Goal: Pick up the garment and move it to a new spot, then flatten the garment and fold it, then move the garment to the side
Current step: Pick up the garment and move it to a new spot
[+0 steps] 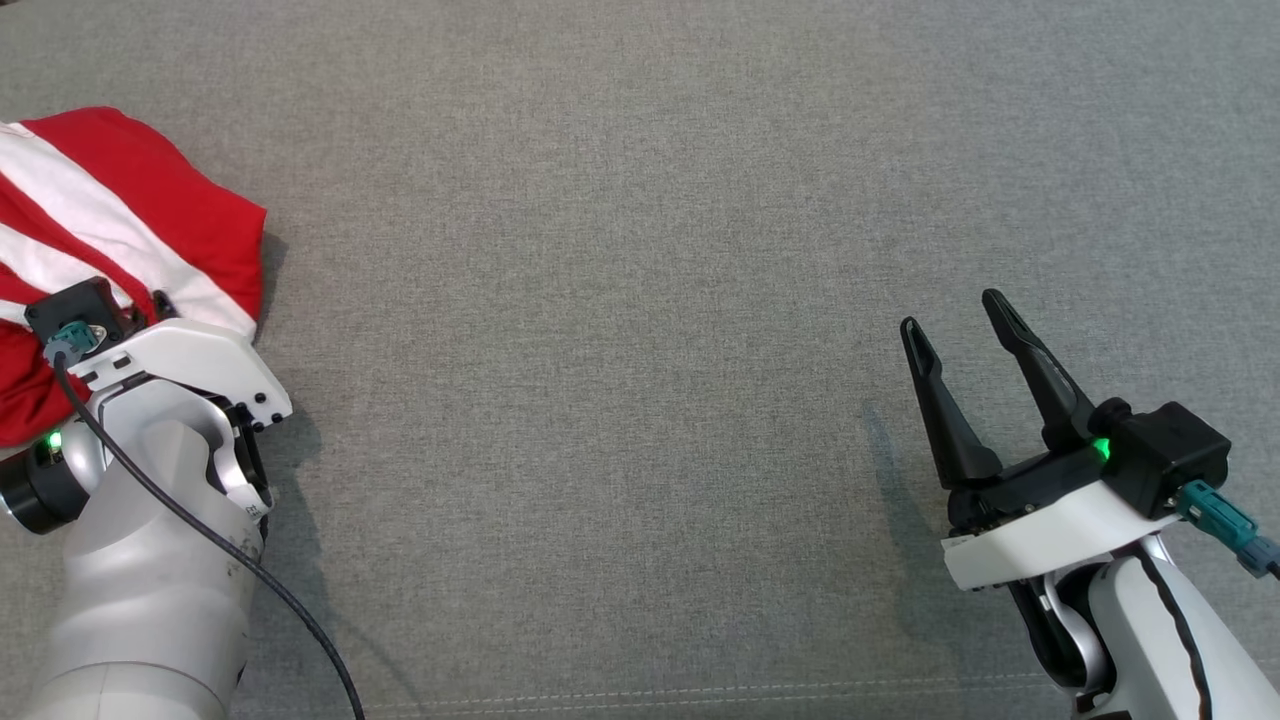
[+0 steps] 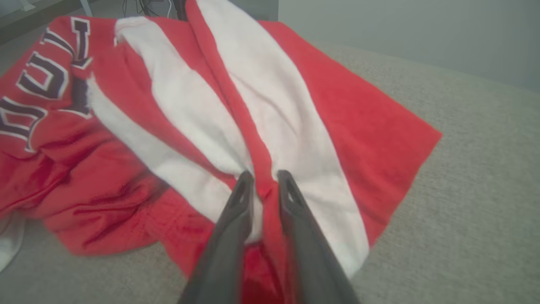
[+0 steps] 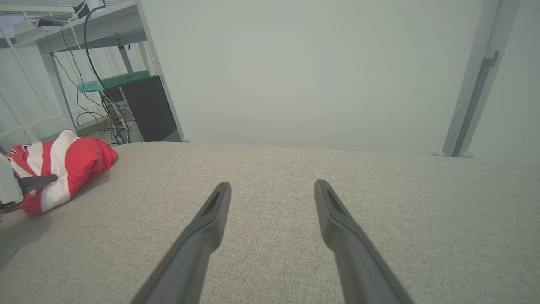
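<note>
A crumpled red garment (image 1: 150, 190) of soft cloth, with broad white stripes and dark block lettering, lies heaped at the robot's far left on the grey fabric-covered worktop (image 1: 640, 300). The left tool (image 2: 262, 181) is down on the near side of the heap. Its two dark fingers are drawn close together, with a raised red fold of the garment pinched between their tips. The pale left forearm (image 1: 150, 560) covers the heap's near corner. Well apart, to the right, the right tool (image 1: 950, 312) hovers over bare grey fabric with its fingers spread wide and nothing between them. Beyond the worktop stands a grey metal-framed rack (image 3: 105, 42) hung with cables.
</note>
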Robot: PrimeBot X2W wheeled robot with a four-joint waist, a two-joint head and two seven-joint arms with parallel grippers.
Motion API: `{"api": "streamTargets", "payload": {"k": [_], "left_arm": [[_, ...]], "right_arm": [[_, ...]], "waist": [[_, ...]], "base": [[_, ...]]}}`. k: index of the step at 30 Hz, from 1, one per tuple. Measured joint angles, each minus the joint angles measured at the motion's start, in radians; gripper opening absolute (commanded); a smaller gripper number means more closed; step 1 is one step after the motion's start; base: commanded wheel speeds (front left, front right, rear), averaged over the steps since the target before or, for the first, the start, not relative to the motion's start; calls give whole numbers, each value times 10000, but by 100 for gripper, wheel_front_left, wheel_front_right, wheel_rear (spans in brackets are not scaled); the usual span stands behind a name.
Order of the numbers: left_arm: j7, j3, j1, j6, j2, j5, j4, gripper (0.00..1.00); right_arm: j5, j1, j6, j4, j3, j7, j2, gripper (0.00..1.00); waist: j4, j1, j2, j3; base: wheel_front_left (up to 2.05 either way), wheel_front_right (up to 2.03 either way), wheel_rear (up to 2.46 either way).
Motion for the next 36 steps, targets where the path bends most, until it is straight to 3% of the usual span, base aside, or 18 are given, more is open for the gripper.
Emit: {"api": "streamTargets", "payload": {"k": [7, 19, 26, 36], "left_arm": [[0, 105, 129, -142, 19, 0, -522, 0], [0, 506, 1415, -407, -71, 477, -3626, 0], [-2, 610, 1779, -688, -472, 830, -4976, 0], [-2, 190, 1778, -1235, -1011, 894, -5841, 0]], "right_arm": [[0, -60, 0, 35, -29, -2, 107, 100], [44, 56, 0, 125, -81, -2, 311, 100], [98, 158, 0, 150, -69, -13, 506, 100], [159, 628, 0, 337, -58, -15, 593, 100]], "waist": [[-69, 0, 0, -175], [-162, 0, 0, -981], [-369, 0, 0, -1608], [-1070, 0, 0, -2365]], "base": [[0, 0, 0], [0, 0, 0], [0, 0, 0], [0, 0, 0]]}}
